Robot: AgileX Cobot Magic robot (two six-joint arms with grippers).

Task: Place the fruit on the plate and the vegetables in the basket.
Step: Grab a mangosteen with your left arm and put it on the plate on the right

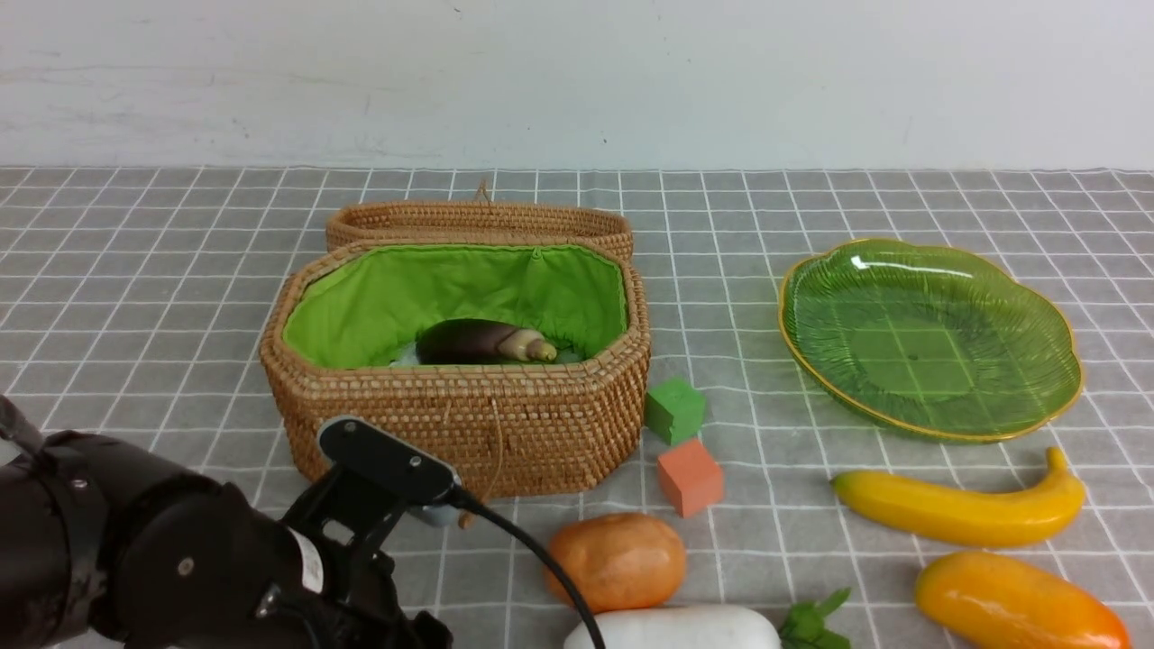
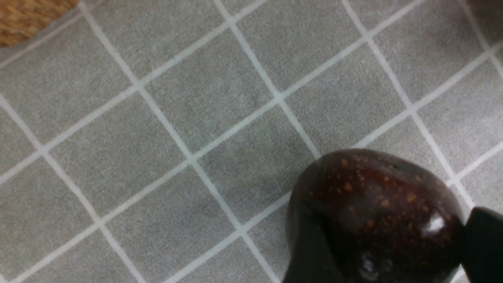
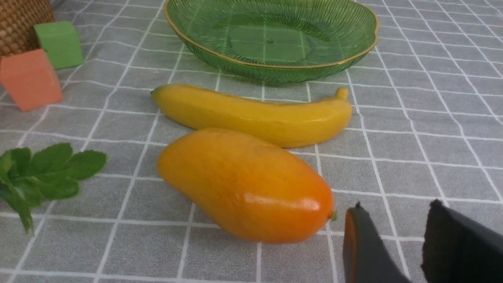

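Because the mangosteen (image 2: pixel 373 196) is small, round and glossy, with a bright highlight on its dark speckled rind, it will probably handle as a light, hard, slippery ball that rolls at a nudge and squirts out of an off-centre pinch. The left wrist view shows it on or just above the grey checked tabletop (image 2: pixel 196 118), which of the two I cannot tell. A corner of the basket (image 2: pixel 27 17) is near, and the front view does not show the fruit at all. The left hand (image 2: pixel 397 247) has one finger on each flank of the fruit, and both seem to touch the rind, yet I cannot tell whether they are truly clamped on it. The sound hold looks to be across the widest girth, pads level and opposite, with only a modest squeeze, since a hard shell gives nothing back. Its green sepals are hidden, so they are no guide. The plate (image 1: pixel 929 342) sits bare on the robot's right, and its smooth hollow should cradle a rolling fruit if it is set down low rather than dropped. The right hand (image 3: pixel 397 214) stands partly open and empty just beside the mango (image 3: pixel 243 184), with the banana (image 3: pixel 251 114) between that and the plate.
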